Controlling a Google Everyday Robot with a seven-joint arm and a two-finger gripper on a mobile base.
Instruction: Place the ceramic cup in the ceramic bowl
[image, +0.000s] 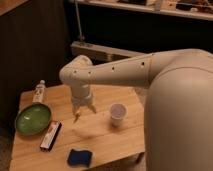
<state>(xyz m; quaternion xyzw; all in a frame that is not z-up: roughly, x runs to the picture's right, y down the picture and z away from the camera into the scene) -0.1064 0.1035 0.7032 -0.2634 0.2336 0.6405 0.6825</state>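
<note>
Since the cup (117, 114) looks light, slick and breakable, pinch its wall gently; your gripper (84, 114) hangs spread, empty, between it and the bowl (33, 119).

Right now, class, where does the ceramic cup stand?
In the camera view the ceramic cup stands upright on the right part of the wooden table, just right of the gripper hovering mid-table; the ceramic bowl lies far left.

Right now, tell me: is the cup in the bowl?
No, the ceramic cup stands on the table, the gripper hovering between it and the bowl.
</note>
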